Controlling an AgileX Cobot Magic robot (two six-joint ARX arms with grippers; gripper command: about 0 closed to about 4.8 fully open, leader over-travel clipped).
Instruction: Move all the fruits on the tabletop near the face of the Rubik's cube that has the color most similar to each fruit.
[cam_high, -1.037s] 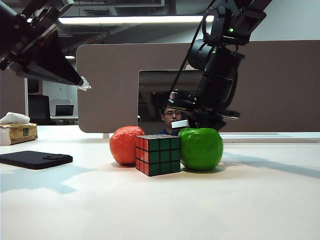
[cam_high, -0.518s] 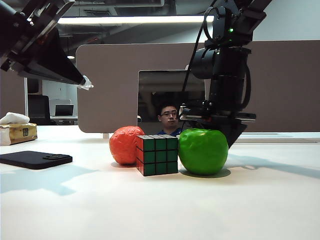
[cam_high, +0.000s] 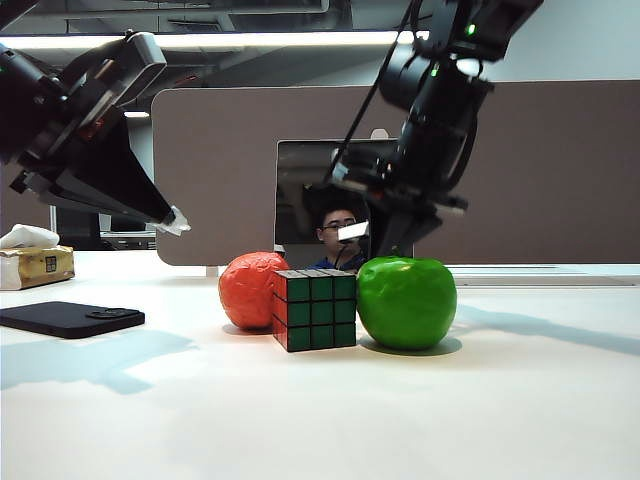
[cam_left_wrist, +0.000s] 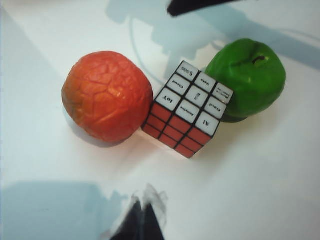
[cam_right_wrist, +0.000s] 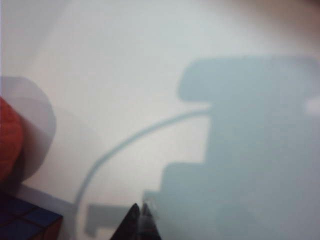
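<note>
- Sitting nearest on the smooth white bench (cam_high: 320, 420): small black-framed Rubik's cube (cam_high: 315, 309), showing green toward the exterior camera and red-orange on its left side.
- Resting against that red-orange side: crinkly orange-red round ball (cam_high: 252, 289); in the left wrist view, touching the cube (cam_left_wrist: 188, 108) at ball (cam_left_wrist: 107, 95).
- Pressing close on the cube's other side: glossy bright green apple with short stem (cam_high: 405, 301), appearing in contact with it at (cam_left_wrist: 247, 76).
- Risking, by judgement, a knock: with both fruits crowding the cube, any low pass of either arm possibly nudging the apple and rolling it away from the green face, or shifting the light cube and spoiling both pairings.
- Hanging raised at left, well apart from the ball: left claw (cam_high: 172, 221), tips appearing drawn together at (cam_left_wrist: 144, 220), holding nothing.
- Hovering farthest back, above and behind the apple: right claw (cam_high: 358, 233), tilted, clear of the fruit; tips at (cam_right_wrist: 140, 220) appearing pinched together, gripping nothing.
</note>
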